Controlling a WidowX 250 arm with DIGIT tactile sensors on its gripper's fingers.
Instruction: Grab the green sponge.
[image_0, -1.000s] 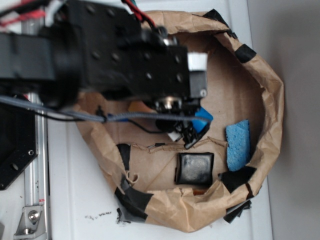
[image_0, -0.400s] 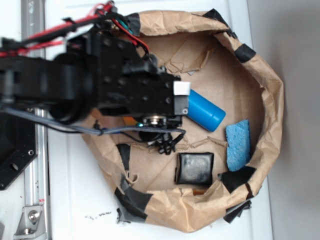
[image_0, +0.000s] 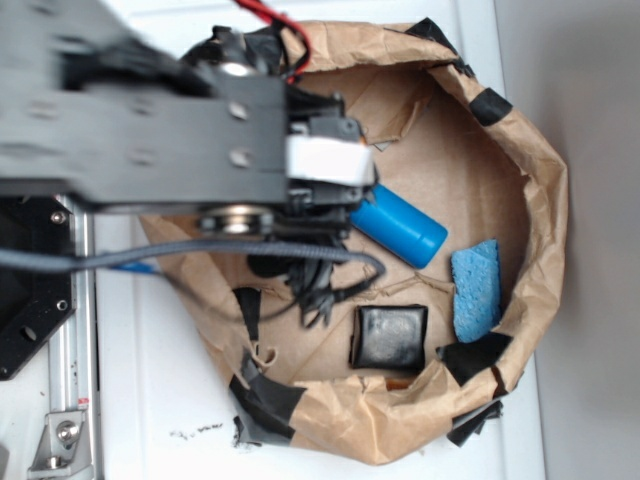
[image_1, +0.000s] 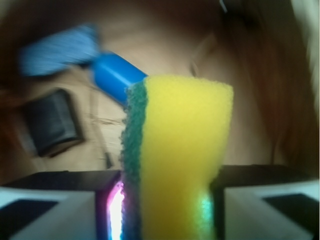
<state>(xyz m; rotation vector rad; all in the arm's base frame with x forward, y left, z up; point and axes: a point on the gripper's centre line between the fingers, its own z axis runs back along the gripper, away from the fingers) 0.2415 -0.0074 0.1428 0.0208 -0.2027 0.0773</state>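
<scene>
Since the earlier frames the arm has drawn back toward nine o'clock and risen toward the overhead camera, so it looks larger and blurred, and the blue bottle (image_0: 400, 227) now lies more exposed at the middle of the paper nest (image_0: 540, 200).

In the wrist view the gripper (image_1: 167, 200) is clenched on the green sponge (image_1: 180, 150): a yellow foam block with a thin green scrubbing layer on its nine o'clock face, standing upright between the two fingers (image_1: 45, 210), well clear of the floor below. From overhead the sponge is hidden under the arm.

I judge the grab itself done and the lift under way. What remains calls only for a steady hold; the foam is soft and squeezed, so a slackened grip would let it slip.

The surface is a shallow basin of crumpled brown paper patched with black tape, resting on a white table (image_0: 160, 400). Inside, a black square pad (image_0: 388, 335) lies at six o'clock and a blue sponge (image_0: 475, 288) leans by the wall at four o'clock. There is open room above.
</scene>
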